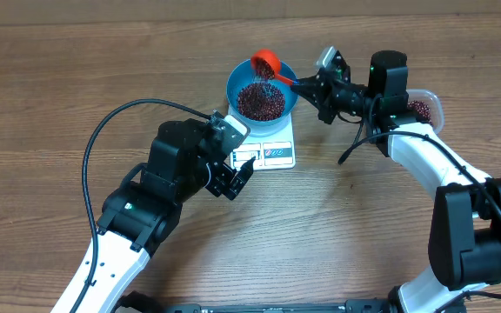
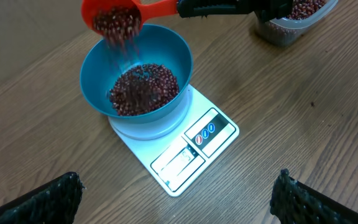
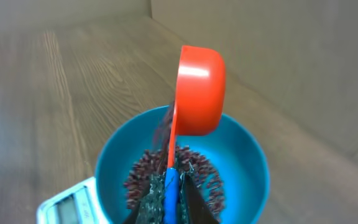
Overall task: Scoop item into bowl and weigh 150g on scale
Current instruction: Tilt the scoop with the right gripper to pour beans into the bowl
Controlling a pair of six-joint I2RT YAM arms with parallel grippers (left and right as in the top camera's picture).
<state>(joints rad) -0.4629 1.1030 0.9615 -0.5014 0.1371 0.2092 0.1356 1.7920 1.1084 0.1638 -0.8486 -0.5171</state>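
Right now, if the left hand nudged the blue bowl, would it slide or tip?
Probably slides: the bowl has smooth walls and sits on the smooth scale. Unlikely to tip, since beans weigh its bottom. Looks rigid.

— What colour is the bowl (image 2: 178,57)?
— Bright blue, plain, no pattern. The beans (image 2: 143,92) in it are dark red-brown.
— And the scoop (image 3: 201,87)?
— Orange-red cup and handle, blue at the gripped end.
— The scale (image 2: 164,178)?
— White, with a pale display (image 2: 180,163) and a label panel (image 2: 207,129) carrying small red and blue ovals.
— The table (image 2: 303,124)?
— Brown wood with streaky darker grain.
— The tub (image 2: 291,28)?
— Clear plastic, more red-brown beans showing through.
— The arms (image 1: 433,161)?
— White shells, black joints.
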